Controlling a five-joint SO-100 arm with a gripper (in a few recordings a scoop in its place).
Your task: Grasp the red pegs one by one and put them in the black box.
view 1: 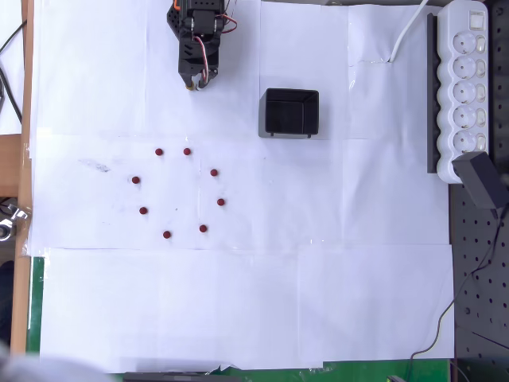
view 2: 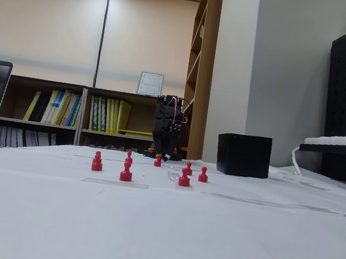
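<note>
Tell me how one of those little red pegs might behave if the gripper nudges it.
A red peg looks tall and narrow on a small base, so it probably tips easily. Its rounded body may then roll on the paper. It seems light and rigid.

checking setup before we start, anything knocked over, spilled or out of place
Nothing stands out. The red pegs sit in a tidy ring on the white paper, all upright in the fixed view, and the black box stands empty and square beside them.

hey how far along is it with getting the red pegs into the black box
Nothing looks done yet: in the overhead view the black box looks empty. Nothing is in hand; the gripper sits apart from everything. Left: all eight red pegs, ringed on the white paper.
</note>
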